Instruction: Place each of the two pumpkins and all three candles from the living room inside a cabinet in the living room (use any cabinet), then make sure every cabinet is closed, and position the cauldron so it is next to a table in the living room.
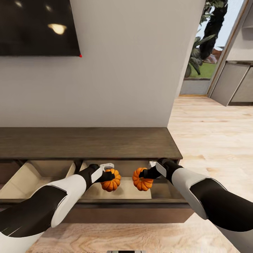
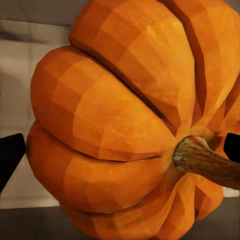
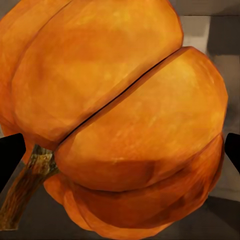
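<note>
Two orange pumpkins hang over the open right drawer of the long dark-brown cabinet [image 1: 88, 142]. My left gripper [image 1: 109, 176] is shut on the left pumpkin [image 1: 112, 181], and my right gripper [image 1: 142, 174] is shut on the right pumpkin [image 1: 142, 182]. Close up, the left pumpkin [image 2: 125, 120] shows its brown stem between black fingertips [image 2: 10, 155]. The right pumpkin [image 3: 120, 115] likewise sits between black fingertips [image 3: 10, 155]. The drawer's pale beige floor [image 1: 123, 191] lies just beneath both. Candles, cauldron and table are out of view.
A second drawer [image 1: 38, 172] stands open at the left of the cabinet. A dark wall screen [image 1: 38, 26] hangs above. Light wood floor [image 1: 211, 133] runs to the right toward a glass door [image 1: 207, 45] and grey kitchen units [image 1: 235, 82].
</note>
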{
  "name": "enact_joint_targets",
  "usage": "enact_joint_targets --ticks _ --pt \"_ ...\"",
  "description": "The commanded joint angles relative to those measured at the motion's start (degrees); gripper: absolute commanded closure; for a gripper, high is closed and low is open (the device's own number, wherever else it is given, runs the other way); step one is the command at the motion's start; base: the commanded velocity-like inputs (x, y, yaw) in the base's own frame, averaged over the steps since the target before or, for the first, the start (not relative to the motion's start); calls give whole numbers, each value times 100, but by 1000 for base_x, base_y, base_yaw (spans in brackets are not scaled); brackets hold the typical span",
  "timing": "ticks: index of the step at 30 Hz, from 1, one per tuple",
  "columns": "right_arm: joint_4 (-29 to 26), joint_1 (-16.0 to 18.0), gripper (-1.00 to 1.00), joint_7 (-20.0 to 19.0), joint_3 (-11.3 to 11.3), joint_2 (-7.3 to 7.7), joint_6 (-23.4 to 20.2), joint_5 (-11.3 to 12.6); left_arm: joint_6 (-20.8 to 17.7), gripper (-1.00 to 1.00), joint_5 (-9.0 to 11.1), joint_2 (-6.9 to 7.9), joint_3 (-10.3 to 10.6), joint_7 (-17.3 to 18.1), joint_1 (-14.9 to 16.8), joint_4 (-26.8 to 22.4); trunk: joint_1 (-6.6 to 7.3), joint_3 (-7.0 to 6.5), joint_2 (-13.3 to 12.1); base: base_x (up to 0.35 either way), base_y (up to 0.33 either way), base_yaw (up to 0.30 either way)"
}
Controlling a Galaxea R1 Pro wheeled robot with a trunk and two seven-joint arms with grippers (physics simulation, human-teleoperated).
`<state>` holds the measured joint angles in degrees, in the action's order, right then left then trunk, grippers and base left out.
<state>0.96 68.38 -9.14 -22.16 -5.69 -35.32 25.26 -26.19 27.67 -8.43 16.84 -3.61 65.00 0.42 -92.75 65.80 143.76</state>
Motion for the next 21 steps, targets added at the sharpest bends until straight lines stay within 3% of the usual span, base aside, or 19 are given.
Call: enact_joint_targets --ticks 1,21 --pt "17 -33 100 -42 -51 -5 -5 35 103 100 66 2 24 -25 4 5 2 14 3 0 0 0" --pt "27 -155 100 -35 -51 -11 276 43 212 100 65 9 22 -25 4 -6 2 198 3 11 0 0"
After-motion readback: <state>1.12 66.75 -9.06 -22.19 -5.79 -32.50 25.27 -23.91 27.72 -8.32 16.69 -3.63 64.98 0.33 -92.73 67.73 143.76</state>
